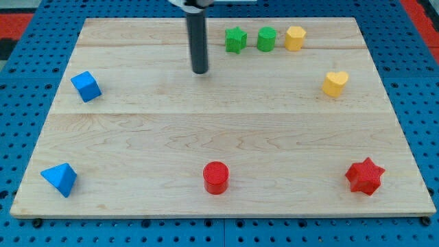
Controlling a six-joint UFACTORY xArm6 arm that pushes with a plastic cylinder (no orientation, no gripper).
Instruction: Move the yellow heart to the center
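Observation:
The yellow heart (335, 83) lies on the wooden board (219, 130) near the view's right edge, in the upper half. My tip (199, 71) is at the end of the dark rod, near the view's top, left of centre. It stands far to the left of the yellow heart and touches no block. The nearest block to my tip is the green star (235, 40), up and to its right.
A green cylinder-like block (267, 39) and a yellow hexagonal block (295, 38) sit right of the green star. A blue cube (86, 86) is at the left, a blue triangular block (60, 179) at bottom left, a red cylinder (215, 178) at bottom centre, a red star (365, 176) at bottom right.

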